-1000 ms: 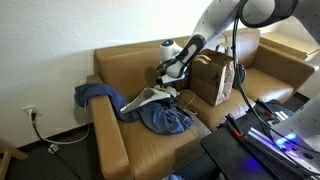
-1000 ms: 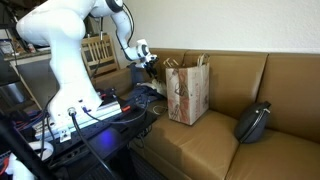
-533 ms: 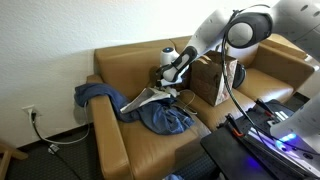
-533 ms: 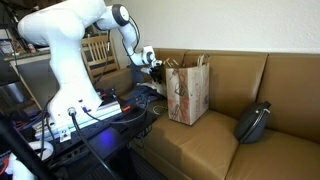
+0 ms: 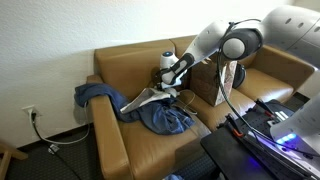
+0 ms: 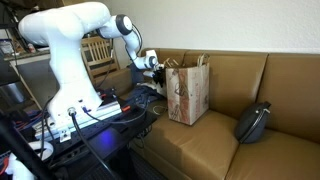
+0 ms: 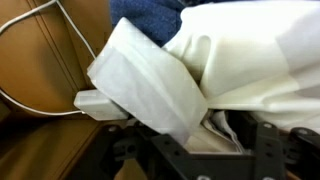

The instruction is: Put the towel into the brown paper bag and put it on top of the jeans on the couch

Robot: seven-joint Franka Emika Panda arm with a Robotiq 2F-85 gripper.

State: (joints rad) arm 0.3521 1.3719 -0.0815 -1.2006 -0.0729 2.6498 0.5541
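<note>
Hand point(image 5: 166, 77) of the robot hangs low over the seat of a tan cushioned bench point(image 5: 125, 68), just above a white towel. In the wrist view the towel's cloth fills the space between the dark fingers point(image 7: 130, 152), but I cannot tell whether they are clenched on it or released.

The bench runs along a pale wall. A large white robot arm point(image 6: 68, 45) reaches over it from the front edge.

A pair of blue jeans point(image 5: 165, 119) lies crumpled on the seat at one end of the bench, with one leg draped over the armrest at that end.

A brown paper bag point(image 6: 188, 92) stands upright near the middle of the seat, close to the back edge, just beside the hand.

The towel point(image 5: 150, 97) lies spread on top of the jeans, outside the bag, between the bag and the armrest. In the wrist view a folded flap of it sticks out toward the camera.

In an exterior view a small black bag point(image 6: 252, 122) sits on the seat toward the other end, well apart from the paper bag.

A thin white cable point(image 7: 42, 85) loops across the cushion beside the towel in the wrist view.
</note>
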